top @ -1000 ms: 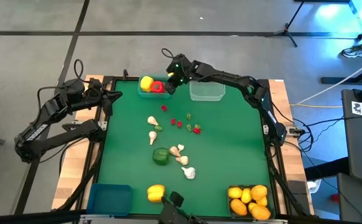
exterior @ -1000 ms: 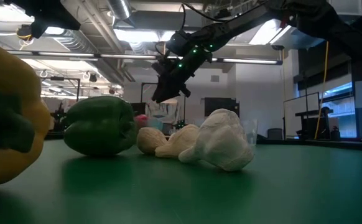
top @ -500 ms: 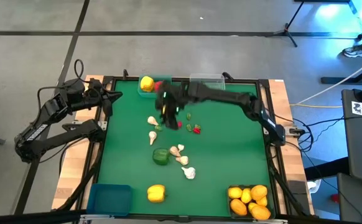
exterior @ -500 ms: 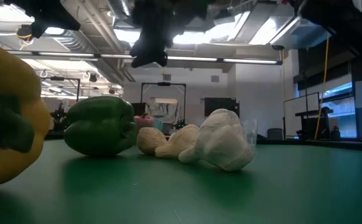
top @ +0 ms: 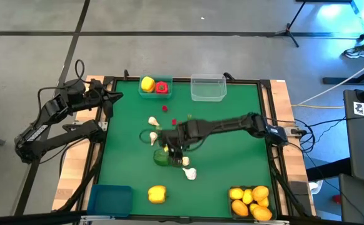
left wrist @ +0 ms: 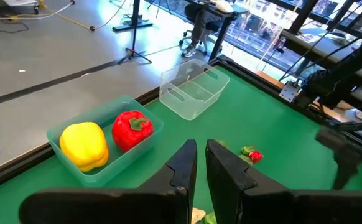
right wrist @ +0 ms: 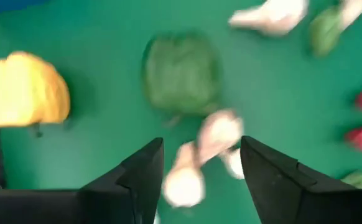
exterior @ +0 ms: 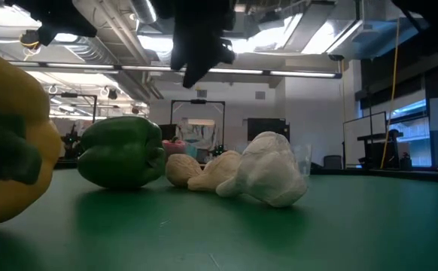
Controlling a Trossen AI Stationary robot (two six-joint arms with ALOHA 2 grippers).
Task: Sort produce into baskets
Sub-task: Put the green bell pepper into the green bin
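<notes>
- My right gripper hangs over the middle of the green mat, fingers spread apart with nothing between them; the arm reaches in flat from the right edge.
- Just below it sits the green pepper. In the low view it lies squat, wider than tall; I cannot tell which way its stem points.
- Tight against the pepper's right side are the garlic bulbs, two or three in a loose string running down-right to a separate bulb. Two more white bulbs lie left of the gripper, long axes roughly diagonal.
- A small green piece and a few red pieces scatter between the gripper and the far baskets; the arm hides some, so I cannot count them.
- One loose yellow pepper sits near the front edge, well apart from the gripper.
- Four baskets: the teal basket at the far edge holds one yellow and one red pepper; the clear basket stands beside it; the blue basket is front left; the front-right basket holds about six orange citrus.
- My left gripper waits off the mat's far-left corner, fingers together, aimed toward the teal basket.
</notes>
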